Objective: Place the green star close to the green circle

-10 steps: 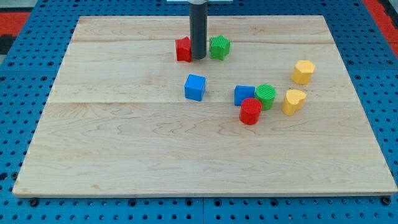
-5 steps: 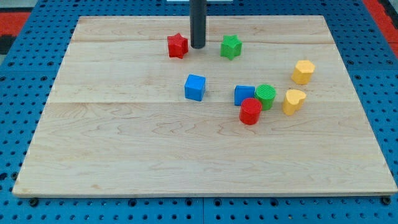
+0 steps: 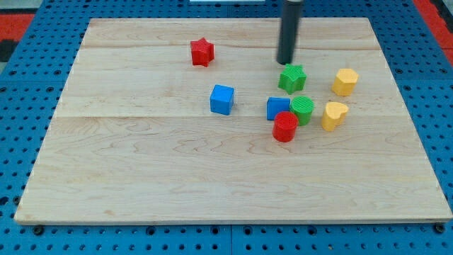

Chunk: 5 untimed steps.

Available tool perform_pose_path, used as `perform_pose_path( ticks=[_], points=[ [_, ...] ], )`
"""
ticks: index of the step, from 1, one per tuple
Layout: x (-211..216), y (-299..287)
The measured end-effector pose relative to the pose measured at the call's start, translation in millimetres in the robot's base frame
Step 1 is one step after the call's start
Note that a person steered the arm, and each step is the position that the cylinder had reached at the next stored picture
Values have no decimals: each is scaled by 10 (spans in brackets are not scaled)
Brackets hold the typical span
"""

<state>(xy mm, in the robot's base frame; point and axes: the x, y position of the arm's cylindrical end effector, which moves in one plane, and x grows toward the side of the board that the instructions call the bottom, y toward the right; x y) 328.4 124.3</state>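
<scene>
A: What fills most of the frame?

B: A pale wooden board (image 3: 177, 177), lying on a blue pegboard surface (image 3: 28, 142). The dark rod (image 3: 289, 28) comes down from the top edge, right of centre.

A: And my tip?

B: My tip (image 3: 285, 63) sits just above the green star (image 3: 291, 78), close to it or touching its upper edge; I cannot tell which. There are no jaws here, only the bare rod, holding nothing.

A: Where is the green star relative to the target?

B: Right of centre, just above the green circle (image 3: 302, 110), with a narrow gap between them.

A: The remaining blocks?

B: A blue cube (image 3: 278, 108) touches the green circle's left side, and a red cylinder (image 3: 285, 127) sits against both from below. Another blue cube (image 3: 222, 99) stands apart near the centre. A red star (image 3: 202, 52) is alone in the upper left. Two yellow blocks lie at the right, one (image 3: 345, 81) above the other (image 3: 334, 115).
</scene>
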Motion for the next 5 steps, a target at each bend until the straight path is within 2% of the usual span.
perform_pose_path(
  ticks=[1, 2, 5],
  points=[
    [876, 10],
    [1185, 178],
    [786, 1224]
  ],
)
